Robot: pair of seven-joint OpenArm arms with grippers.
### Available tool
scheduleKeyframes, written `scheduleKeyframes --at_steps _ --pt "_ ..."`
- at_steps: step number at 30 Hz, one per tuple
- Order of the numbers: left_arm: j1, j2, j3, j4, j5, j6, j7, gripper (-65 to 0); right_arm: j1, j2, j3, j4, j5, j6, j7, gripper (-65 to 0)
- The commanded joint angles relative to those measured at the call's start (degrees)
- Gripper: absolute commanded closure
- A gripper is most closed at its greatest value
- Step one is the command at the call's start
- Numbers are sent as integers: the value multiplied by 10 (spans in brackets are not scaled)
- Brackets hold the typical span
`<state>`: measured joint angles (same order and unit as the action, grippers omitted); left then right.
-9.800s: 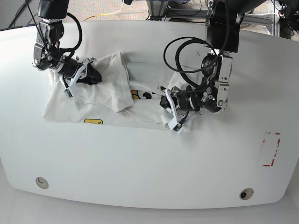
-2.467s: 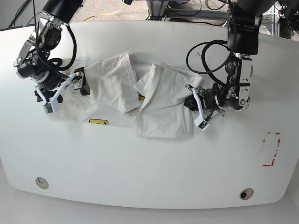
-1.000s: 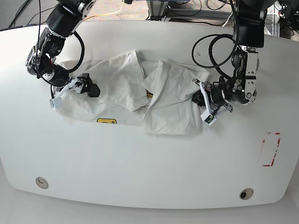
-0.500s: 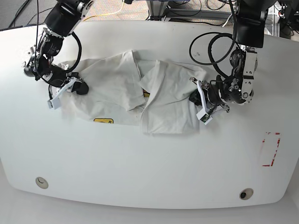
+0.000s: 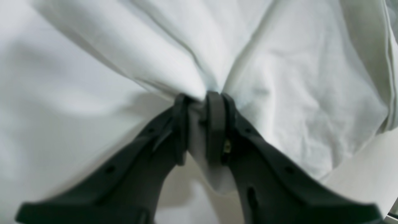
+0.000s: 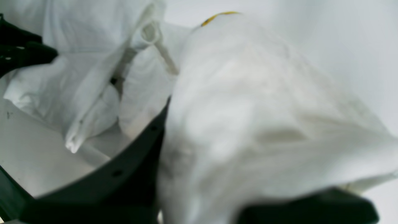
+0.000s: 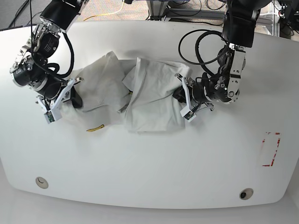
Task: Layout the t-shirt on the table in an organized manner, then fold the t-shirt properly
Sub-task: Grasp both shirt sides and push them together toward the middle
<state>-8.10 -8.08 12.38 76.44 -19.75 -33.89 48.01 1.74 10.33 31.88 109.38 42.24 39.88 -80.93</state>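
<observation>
The white t-shirt (image 7: 149,95) lies bunched and wrinkled mid-table (image 7: 149,172), between both arms. My left gripper (image 7: 183,100) is at the shirt's right edge; in the left wrist view this gripper (image 5: 202,102) is shut, with a fold of the t-shirt (image 5: 279,77) pinched between its dark fingers (image 5: 216,130). My right gripper (image 7: 74,99) is at the shirt's left edge. In the right wrist view the t-shirt (image 6: 248,109) drapes over and hides the fingertips; parts of both dark fingers show beneath. The yellow logo patch (image 7: 96,128) shows only as a thin strip, and as a yellow edge (image 6: 219,15).
Two small round holes (image 7: 42,182) (image 7: 246,193) sit near the table's front edge. A red-outlined rectangle mark (image 7: 271,149) is at the right. Black cables loop above my left arm (image 7: 201,46). Floor and metal framing lie beyond the far edge.
The right gripper went from open to shut on the shirt's left edge. Both arms and the shirt moved left. The shirt bunched up and the logo patch turned edge-on.
</observation>
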Motion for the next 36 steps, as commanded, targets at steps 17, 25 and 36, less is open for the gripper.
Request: scheduleKeyframes --at_steps 17,25,36 --pt "4 31 48 -9 29 52 50 -88 14 -41 -140 61 14 1 9 -82" --pt "3 33 48 -9 26 56 50 -88 25 -61 -190 62 13 1 13 -86" --pt "0 33 48 -9 26 56 50 -88 24 -59 -242 59 10 1 35 -276"
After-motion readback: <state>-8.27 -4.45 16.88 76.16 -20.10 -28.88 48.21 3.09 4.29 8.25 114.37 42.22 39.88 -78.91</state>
